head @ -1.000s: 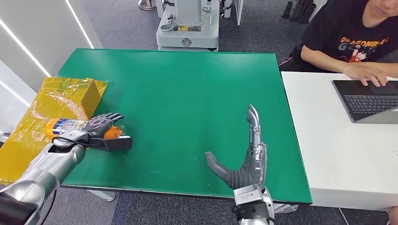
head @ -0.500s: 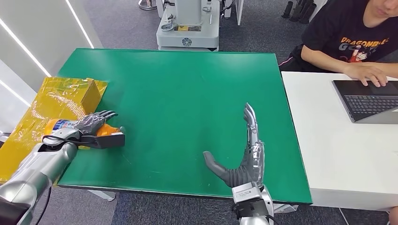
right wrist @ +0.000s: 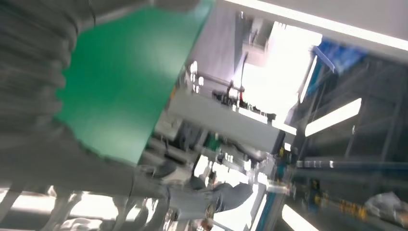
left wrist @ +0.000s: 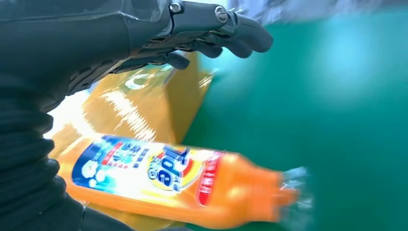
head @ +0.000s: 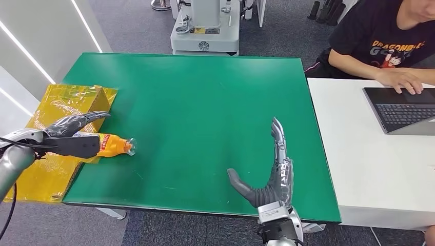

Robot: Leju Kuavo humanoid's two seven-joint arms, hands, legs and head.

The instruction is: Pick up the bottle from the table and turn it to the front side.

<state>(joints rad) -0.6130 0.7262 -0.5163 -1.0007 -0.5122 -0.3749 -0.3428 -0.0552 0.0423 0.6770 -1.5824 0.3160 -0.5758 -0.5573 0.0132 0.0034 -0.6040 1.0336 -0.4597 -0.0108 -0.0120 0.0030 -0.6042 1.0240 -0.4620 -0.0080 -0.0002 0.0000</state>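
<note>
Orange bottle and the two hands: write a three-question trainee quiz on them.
1. True or false: the orange bottle stands upright.
2. The bottle's clear cap points toward: A) the green table's middle, B) the yellow box, C) the laptop.
3. Fill in: the right hand is ___ and holds nothing.

Key:
1. False, it lies on its side by the left hand.
2. A.
3. Open.

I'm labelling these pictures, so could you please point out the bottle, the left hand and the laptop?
bottle (head: 110, 145): head view, on its orange shoulder.
left hand (head: 69, 134): head view, middle of the hand.
laptop (head: 402, 114): head view, on its keyboard.
</note>
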